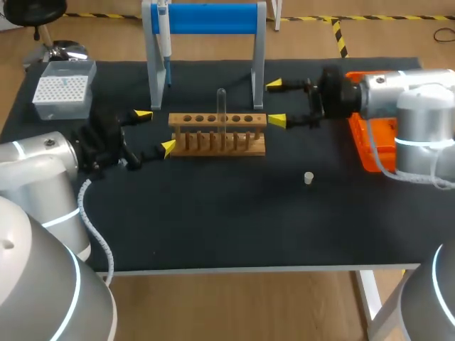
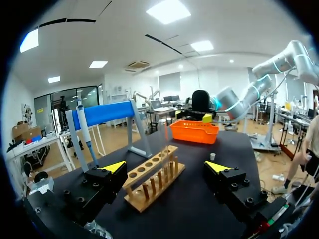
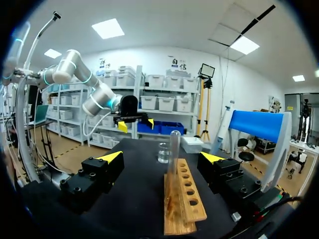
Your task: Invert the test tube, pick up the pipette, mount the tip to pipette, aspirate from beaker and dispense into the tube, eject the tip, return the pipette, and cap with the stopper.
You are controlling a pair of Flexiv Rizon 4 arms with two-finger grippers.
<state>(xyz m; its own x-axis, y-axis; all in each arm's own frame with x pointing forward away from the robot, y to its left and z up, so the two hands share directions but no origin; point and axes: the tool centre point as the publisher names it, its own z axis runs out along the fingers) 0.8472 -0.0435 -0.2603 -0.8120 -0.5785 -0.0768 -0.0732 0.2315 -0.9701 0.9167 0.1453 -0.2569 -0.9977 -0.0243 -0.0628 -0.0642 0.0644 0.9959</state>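
I am seeing the clear glass test tube (image 1: 222, 106) upside down in the wooden rack (image 1: 213, 122), left end effector (image 1: 155, 131) and right end effector (image 1: 276, 102) both spread. Likely light, slick, fragile; favouring a gentle upper pinch.

On the black surface (image 1: 234, 213), the wooden test-tube rack (image 1: 217, 135) stands in the middle with 1 clear glass tube (image 1: 222, 106) upside down in it. Behind it is the blue-barred pipette stand (image 1: 206, 20). The grey tip box (image 1: 62, 89) lies rear left, the orange plastic tray (image 1: 366, 153) right, and the small white stopper (image 1: 308, 177) front right.
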